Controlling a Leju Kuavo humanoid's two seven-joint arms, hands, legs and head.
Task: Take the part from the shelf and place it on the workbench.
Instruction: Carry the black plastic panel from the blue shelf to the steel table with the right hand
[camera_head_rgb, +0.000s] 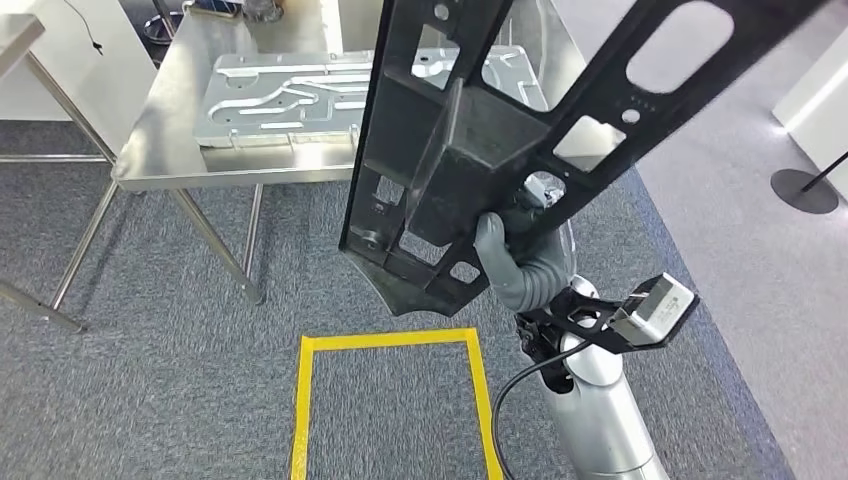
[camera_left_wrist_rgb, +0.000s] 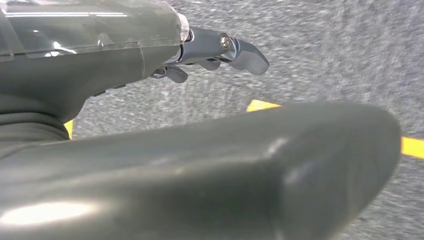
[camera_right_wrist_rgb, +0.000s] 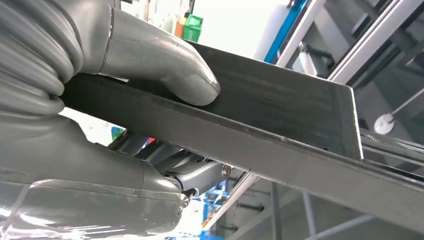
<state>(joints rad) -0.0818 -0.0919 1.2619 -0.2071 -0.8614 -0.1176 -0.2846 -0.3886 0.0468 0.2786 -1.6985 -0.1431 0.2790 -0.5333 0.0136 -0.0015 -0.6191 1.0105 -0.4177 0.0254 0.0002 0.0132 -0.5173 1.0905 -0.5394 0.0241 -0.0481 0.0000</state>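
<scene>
Right hand (camera_head_rgb: 515, 262) grips the black part (camera_head_rgb: 470, 150) — held up in the air, short of the workbench (camera_head_rgb: 165, 120).

From the head view the part is a long black frame with cut-out openings, tilted, rising from the hand toward the upper right; its lower end hangs over grey carpet (camera_head_rgb: 150, 380) just above a square of yellow tape (camera_head_rgb: 390, 342). In the right wrist view the thick grey thumb (camera_right_wrist_rgb: 165, 67) presses on the part's flat edge (camera_right_wrist_rgb: 280, 130), darker fingers beneath it. The steel workbench stands beyond, carrying a silver stamped panel (camera_head_rgb: 290, 95). The left hand (camera_left_wrist_rgb: 210, 55) hangs over the carpet — fingers loosely apart, holding nothing.
</scene>
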